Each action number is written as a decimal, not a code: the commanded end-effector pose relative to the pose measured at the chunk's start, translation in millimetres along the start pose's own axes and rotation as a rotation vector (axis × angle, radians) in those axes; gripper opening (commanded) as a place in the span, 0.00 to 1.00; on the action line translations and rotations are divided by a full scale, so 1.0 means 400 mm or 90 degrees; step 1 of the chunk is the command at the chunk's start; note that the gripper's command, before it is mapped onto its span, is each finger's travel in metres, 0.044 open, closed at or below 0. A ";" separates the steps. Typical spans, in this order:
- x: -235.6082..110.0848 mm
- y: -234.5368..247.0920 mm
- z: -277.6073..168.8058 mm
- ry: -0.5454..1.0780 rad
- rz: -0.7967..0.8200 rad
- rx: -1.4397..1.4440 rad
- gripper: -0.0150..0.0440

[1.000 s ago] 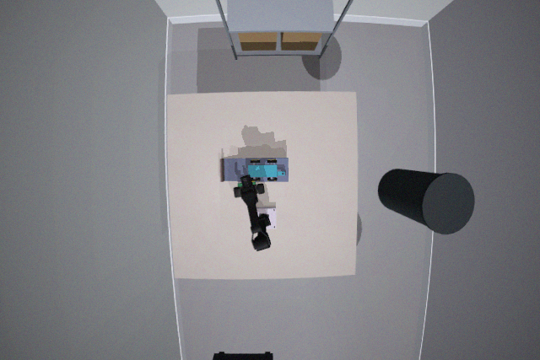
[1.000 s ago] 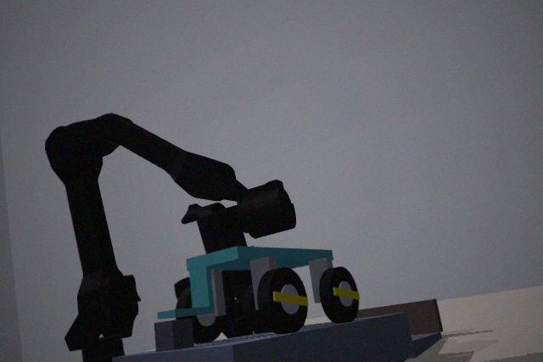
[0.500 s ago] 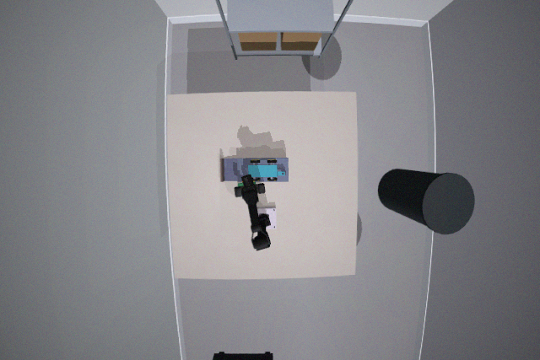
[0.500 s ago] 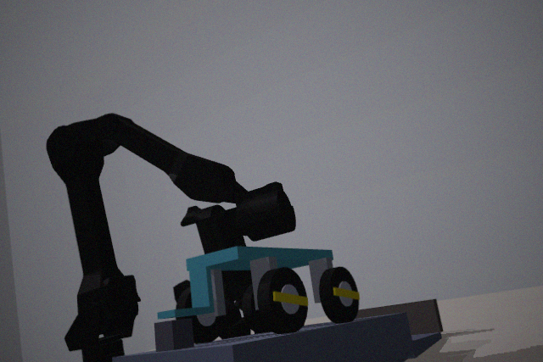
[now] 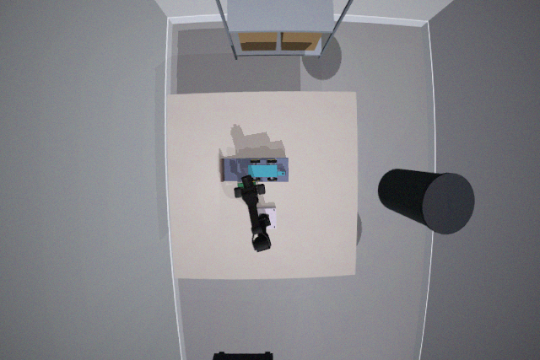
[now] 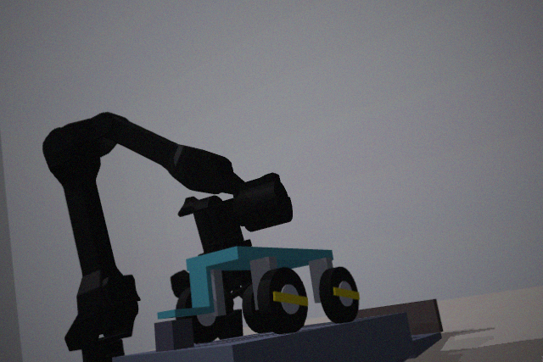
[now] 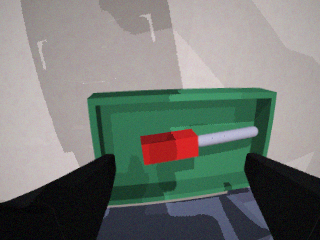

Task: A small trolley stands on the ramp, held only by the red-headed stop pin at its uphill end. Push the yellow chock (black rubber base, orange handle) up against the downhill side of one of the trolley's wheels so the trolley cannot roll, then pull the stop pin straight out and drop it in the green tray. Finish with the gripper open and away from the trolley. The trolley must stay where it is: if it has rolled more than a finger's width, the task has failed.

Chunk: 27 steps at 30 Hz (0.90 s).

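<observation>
A red-headed, pale grey stop pin (image 7: 194, 142) in a green tray (image 7: 110, 110); the teal trolley (image 6: 259, 258) has black wheels (image 6: 283, 299) striped yellow.

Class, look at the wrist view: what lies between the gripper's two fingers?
The stop pin, red head left, lying flat inside the green tray. The open fingers flank it without touching.

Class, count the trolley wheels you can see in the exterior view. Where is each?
4. Two near-side wheels with yellow bars: front and rear. Two darker far-side ones: behind the front wheel and lower left, partly hidden.
</observation>
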<state>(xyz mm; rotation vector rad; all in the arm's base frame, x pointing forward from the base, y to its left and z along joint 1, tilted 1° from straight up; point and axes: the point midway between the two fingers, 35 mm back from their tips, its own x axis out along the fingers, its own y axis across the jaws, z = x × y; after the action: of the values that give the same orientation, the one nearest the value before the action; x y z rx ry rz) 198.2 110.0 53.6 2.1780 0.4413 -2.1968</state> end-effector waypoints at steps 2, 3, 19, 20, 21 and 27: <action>-0.036 -0.007 -0.001 0.006 -0.003 -0.006 0.92; -0.042 -0.008 -0.001 0.006 -0.003 -0.006 0.96; -0.158 -0.028 -0.004 0.006 -0.003 -0.006 1.00; -0.165 -0.029 -0.004 0.006 -0.003 -0.006 1.00; -0.172 -0.031 -0.005 0.006 -0.003 -0.006 1.00; -0.188 -0.034 -0.006 0.006 -0.003 -0.006 1.00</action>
<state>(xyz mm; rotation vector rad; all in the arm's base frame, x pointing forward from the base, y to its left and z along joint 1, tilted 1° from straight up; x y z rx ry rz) 199.9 109.4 126.1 2.1900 0.4475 -2.1846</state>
